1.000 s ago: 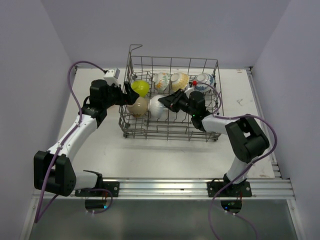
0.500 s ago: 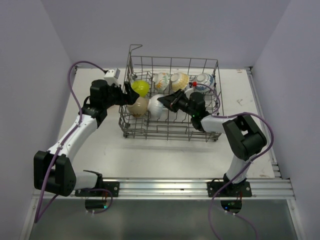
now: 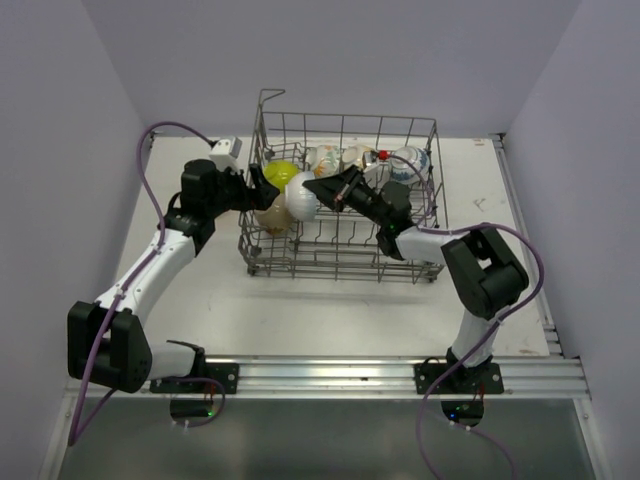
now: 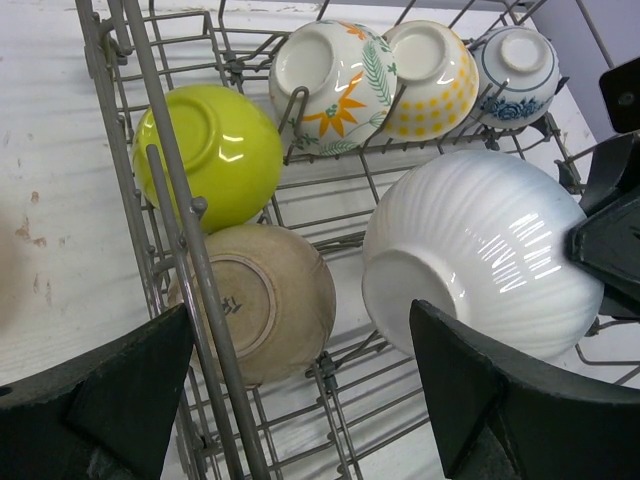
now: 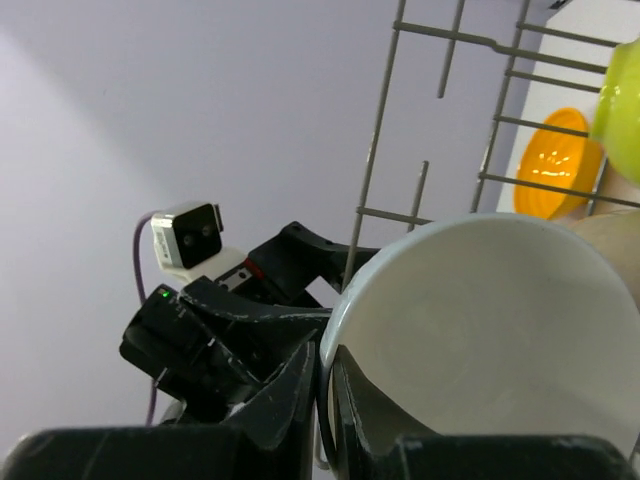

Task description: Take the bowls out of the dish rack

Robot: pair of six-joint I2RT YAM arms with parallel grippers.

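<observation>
The dish rack (image 3: 340, 262) stands mid-table. My right gripper (image 3: 318, 188) is shut on the rim of the plain white bowl (image 3: 300, 197) and holds it tilted above the rack's left half. In the right wrist view the fingers (image 5: 300, 400) pinch that rim (image 5: 330, 350). My left gripper (image 3: 258, 185) is open at the rack's left wall, its fingers (image 4: 110, 400) straddling a wire, with the beige bowl (image 4: 255, 305) and white bowl (image 4: 480, 250) ahead of it. The lime-yellow bowl (image 4: 205, 150), a floral bowl (image 4: 330, 80), a yellow-dotted bowl (image 4: 430, 65) and a blue-patterned bowl (image 4: 515, 65) sit in the rack.
An orange-yellow bowl (image 5: 560, 160) shows beyond the rack wires in the right wrist view. The rack's raised wire loop (image 3: 268, 97) is at its far left corner. The two grippers are close together over the rack's left end. Walls close in the table on both sides.
My right gripper has lifted the white bowl off the rack floor and carried it left, toward the left gripper. The left arm has stayed where it was.
</observation>
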